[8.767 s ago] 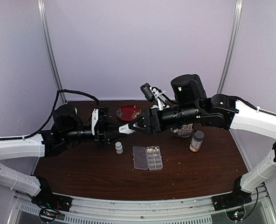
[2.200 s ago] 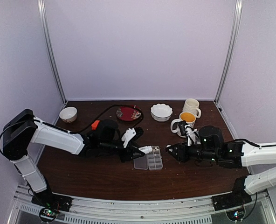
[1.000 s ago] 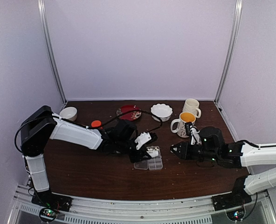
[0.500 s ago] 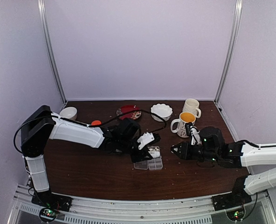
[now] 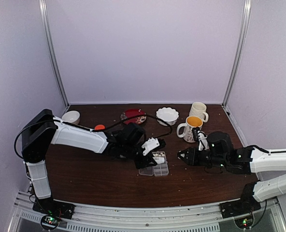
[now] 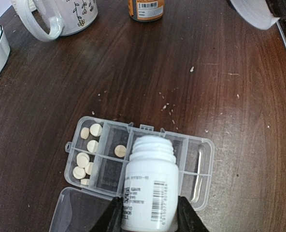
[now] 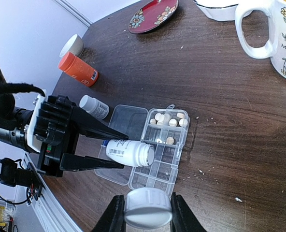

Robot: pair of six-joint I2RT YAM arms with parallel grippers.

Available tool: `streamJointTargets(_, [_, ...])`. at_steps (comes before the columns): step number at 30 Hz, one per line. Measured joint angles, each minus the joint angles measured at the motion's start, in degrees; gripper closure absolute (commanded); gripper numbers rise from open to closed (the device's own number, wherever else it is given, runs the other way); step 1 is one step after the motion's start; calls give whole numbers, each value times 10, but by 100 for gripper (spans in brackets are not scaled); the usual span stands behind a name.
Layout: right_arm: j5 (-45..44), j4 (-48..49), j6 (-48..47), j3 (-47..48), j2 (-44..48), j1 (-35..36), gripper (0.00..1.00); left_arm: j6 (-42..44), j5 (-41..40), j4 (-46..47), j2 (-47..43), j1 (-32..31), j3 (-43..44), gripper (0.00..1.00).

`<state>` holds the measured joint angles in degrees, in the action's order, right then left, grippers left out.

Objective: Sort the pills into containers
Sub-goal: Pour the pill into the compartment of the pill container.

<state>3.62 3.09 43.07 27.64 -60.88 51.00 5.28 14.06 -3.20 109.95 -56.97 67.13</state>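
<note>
White plastic is filling the left gripper (image 6: 148,216): its two black fingers are clamping the sides of an uncapped pill bottle (image 6: 150,186). The bottle is lying nearly level, its mouth hanging over the middle cells (image 6: 185,153) of the clear pill box (image 6: 209,145). Round cream pills (image 6: 87,145) are sitting in the cells at one end, with one more alone in the neighbouring cell, and the hinged lid (image 6: 75,212) is lying open beside the box. The right gripper (image 7: 146,216) is pinching the bottle's cap (image 7: 148,207), off to the side of the box. The danger, as I judge it, is lying in the tilt. A steeper tip could be sending several pills out together, hopping the low dividers into wrong cells or onto the dark wood table (image 6: 239,72), where pale specks (image 6: 168,107) are already lying. Whether the bottle is holding any pills I cannot tell. A nudge from the bottle could also be sliding the light box.
</note>
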Motion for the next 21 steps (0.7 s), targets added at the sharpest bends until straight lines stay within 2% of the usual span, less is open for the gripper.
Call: streamJointTargets(21, [0,-17,-7,-9,25,-4,100,-7,-13,13,6,0,-1,100])
